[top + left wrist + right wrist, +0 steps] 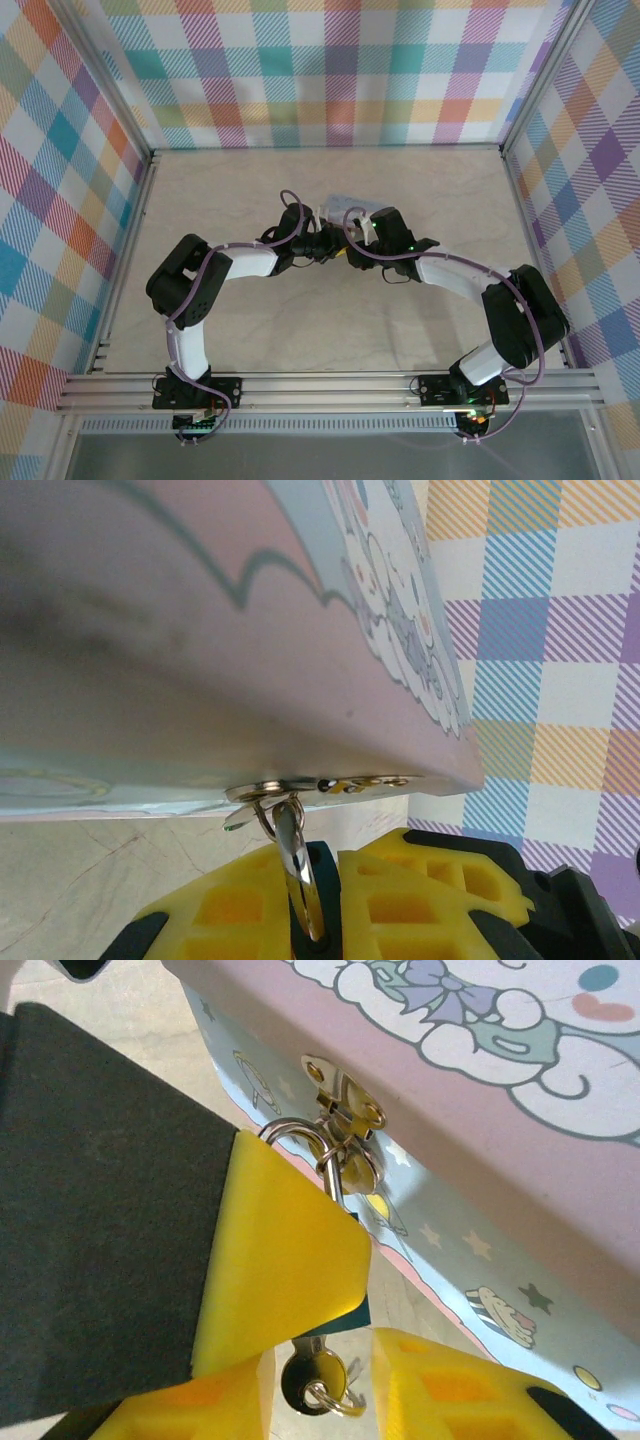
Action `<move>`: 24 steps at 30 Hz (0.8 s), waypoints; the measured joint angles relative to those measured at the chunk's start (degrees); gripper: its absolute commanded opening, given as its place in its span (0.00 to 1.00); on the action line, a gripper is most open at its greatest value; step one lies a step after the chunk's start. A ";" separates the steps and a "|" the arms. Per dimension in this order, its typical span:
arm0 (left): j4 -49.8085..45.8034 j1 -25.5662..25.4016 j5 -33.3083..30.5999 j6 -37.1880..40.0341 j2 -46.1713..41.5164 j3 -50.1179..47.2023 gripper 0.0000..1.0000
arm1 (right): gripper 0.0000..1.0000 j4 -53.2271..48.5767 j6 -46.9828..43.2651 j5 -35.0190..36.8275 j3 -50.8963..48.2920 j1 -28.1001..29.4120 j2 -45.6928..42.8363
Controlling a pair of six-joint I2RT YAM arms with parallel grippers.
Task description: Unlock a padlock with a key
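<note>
The small padlock (300, 875) is hanging from the hasp (340, 1100) of the cartoon tin (520, 1160), and the left gripper (322, 905) is clamping its body. The right gripper (322, 1395) is bracketing the key (312, 1375) narrowly; whether it is actually pinching, I cannot tell. Light, hard and slick, the lock is probably needing a firm hold on its flat sides.

tin (500, 1150) 1 | padlock (296, 858) 1 | key (310, 1375) 1, it seems

The left arm (245, 265) and right arm (455, 275) are white with black joints — purple cables (292, 205), yellow pads (450, 1395) on the right gripper (322, 1375).
</note>
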 measured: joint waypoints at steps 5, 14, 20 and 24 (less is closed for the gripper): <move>-0.52 -0.02 -0.44 1.40 0.02 -1.62 0.02 | 0.35 1.62 1.57 -0.44 -2.19 0.00 0.00; -0.96 -0.68 -1.77 3.10 0.52 -3.32 0.09 | 0.37 3.04 4.37 -1.05 -4.26 0.37 0.31; -3.69 -1.16 -4.33 5.49 0.59 -3.30 0.18 | 0.37 3.52 5.62 0.35 -4.26 0.50 1.33; -4.81 -1.20 -5.57 6.71 0.96 -3.30 0.30 | 0.37 3.67 6.25 2.67 -4.26 0.52 2.29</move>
